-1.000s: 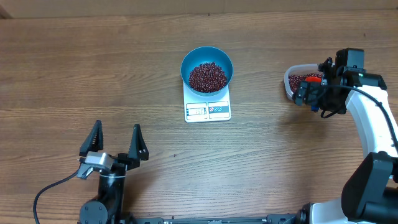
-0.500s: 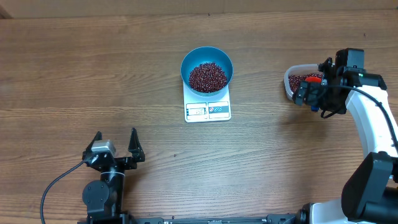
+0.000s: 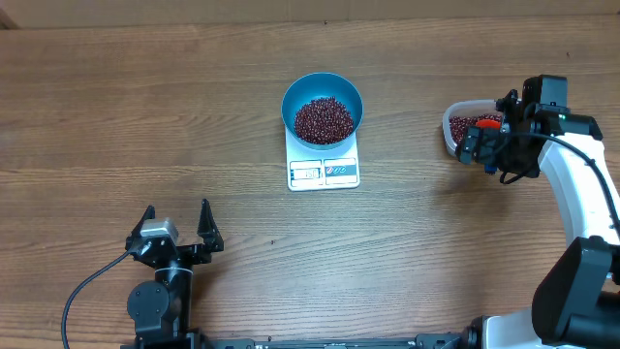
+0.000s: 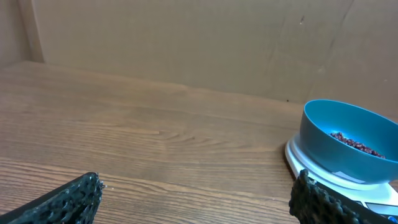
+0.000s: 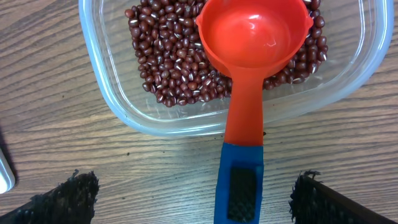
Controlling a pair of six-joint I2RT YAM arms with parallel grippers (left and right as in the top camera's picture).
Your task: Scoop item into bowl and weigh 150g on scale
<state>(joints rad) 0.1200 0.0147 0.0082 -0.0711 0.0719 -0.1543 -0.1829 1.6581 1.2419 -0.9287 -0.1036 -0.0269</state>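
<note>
Left arm: the left gripper point(image 3: 176, 215) has pulled back toward its base over the last second and is held up over the near edge of the table point(image 3: 145, 97), well apart from everything.
Left jaws: spread wide, holding nothing.
Right arm: no change. The right gripper point(image 3: 478, 147) is parked just beside the clear tub point(image 5: 124, 112).
Right jaws: spread wide. In the wrist view they stand either side of the blue handle end and touch nothing.
Scoop: the orange-red scoop point(image 5: 252, 37) lies released, its cup empty on the tub's beans and its handle over the tub's rim.
Beans: a good heap of beans point(image 3: 324, 119) sits in the blue bowl point(image 3: 290, 97), and more are left in the tub.
Bowl and scale: the bowl stands on the scale point(image 3: 324, 172), covering its far part, with the display edge clear toward the robot.
Reading: the display is too small to make out.
What it means: one arm tucked away, the tool let go, both hands empty. It looks like scooping is over and the weighing is done or very nearly so.
Caveat: without the number, I can't confirm the target weight.
</note>
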